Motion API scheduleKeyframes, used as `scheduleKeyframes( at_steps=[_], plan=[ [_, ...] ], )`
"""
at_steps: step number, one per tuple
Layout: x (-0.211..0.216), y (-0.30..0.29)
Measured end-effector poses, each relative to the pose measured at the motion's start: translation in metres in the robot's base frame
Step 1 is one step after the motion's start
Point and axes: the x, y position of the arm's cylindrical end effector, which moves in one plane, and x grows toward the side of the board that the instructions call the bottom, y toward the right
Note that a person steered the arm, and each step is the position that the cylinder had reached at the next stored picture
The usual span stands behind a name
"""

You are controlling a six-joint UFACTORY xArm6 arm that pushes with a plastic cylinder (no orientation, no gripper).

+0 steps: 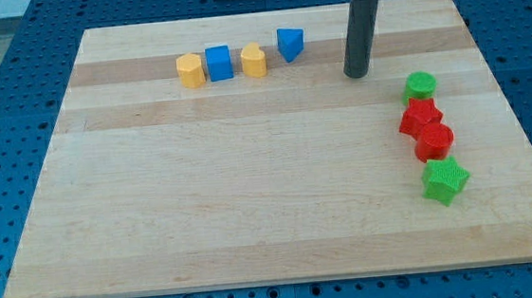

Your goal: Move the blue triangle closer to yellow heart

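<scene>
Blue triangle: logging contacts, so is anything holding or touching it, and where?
Nothing. My tip stands apart, to the view's right of the blue triangle.

Upper frame: blue triangle [290, 43] just right of yellow heart [253, 60], near but apart. The tip [357, 74] rests on wooden board [250, 188], right of the triangle.

rod: upright, dark | my tip [357, 73]: on board, view's upper right

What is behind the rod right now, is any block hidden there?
Only bare board shows around my tip. The blue triangle and yellow heart sit uncovered to its left; the strip directly behind the rod is hidden.
</scene>
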Motion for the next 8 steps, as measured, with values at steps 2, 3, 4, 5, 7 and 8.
scheduleKeyframes(
  at_steps=[2, 3, 4, 5, 7, 8],
  plan=[
    [-0.130, -0.025],
    [-0.130, -0.037],
    [-0.120, -0.051],
    [-0.102, -0.051],
    [-0.078, -0.056],
    [-0.066, -0.069]
  ],
)
